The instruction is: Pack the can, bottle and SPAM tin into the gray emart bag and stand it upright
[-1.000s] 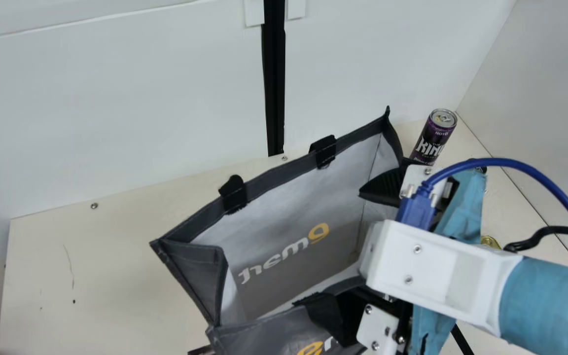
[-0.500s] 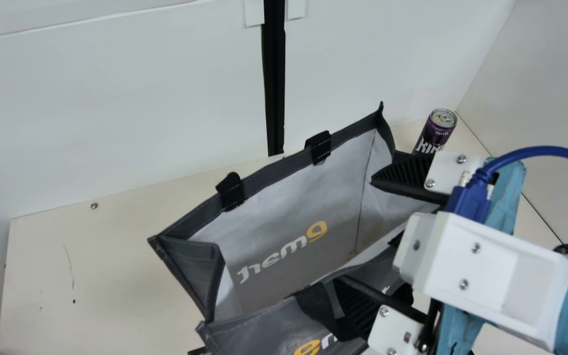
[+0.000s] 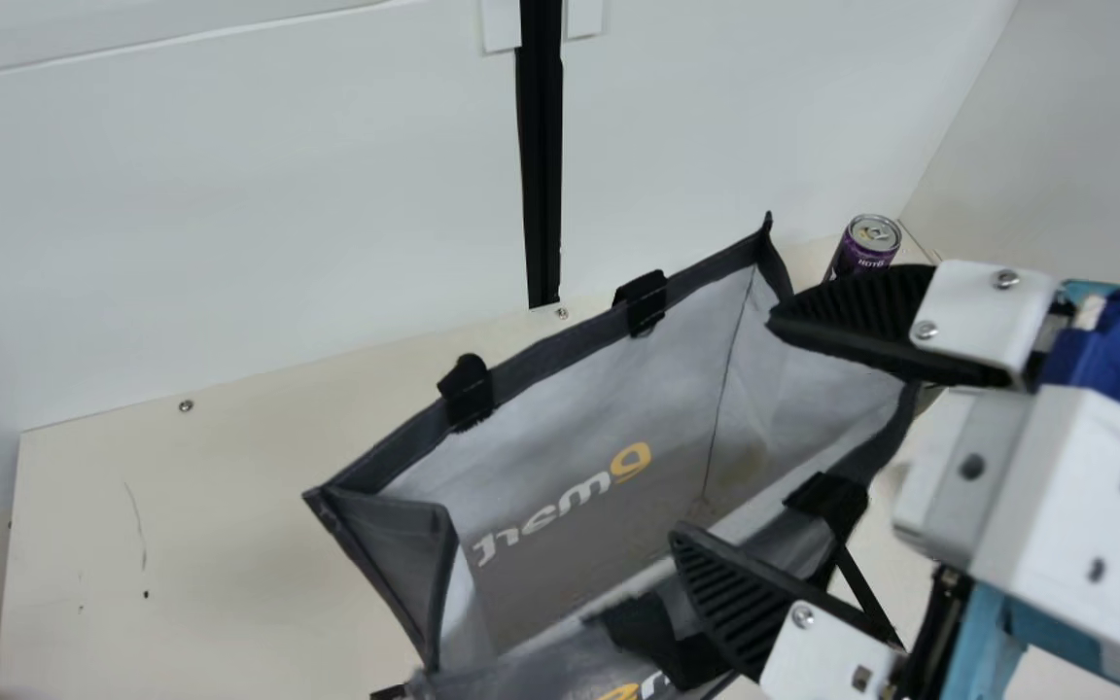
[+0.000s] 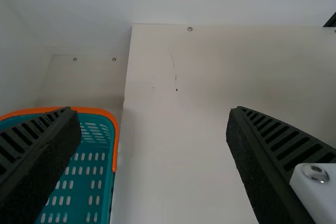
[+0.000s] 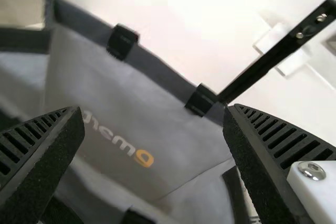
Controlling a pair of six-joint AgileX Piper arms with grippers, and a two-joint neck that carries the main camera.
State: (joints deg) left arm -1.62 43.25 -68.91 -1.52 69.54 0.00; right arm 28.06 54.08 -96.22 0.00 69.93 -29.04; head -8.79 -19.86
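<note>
Two grippers, both with fingers spread on nothing: left gripper (image 4: 151, 110) left of the gray emart bag (image 3: 541, 360), right gripper (image 3: 722, 431) over its right end. Bag's up and open, bare lining inside, can't make out the bottom. Teal basket (image 4: 97, 111) well left of it, contents unclear. Can (image 3: 866, 248) stands behind its right corner, so unpacked; bottle and SPAM tin, can't tell.

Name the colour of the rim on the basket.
Orange; the basket's rim shows best in the left wrist view.
</note>
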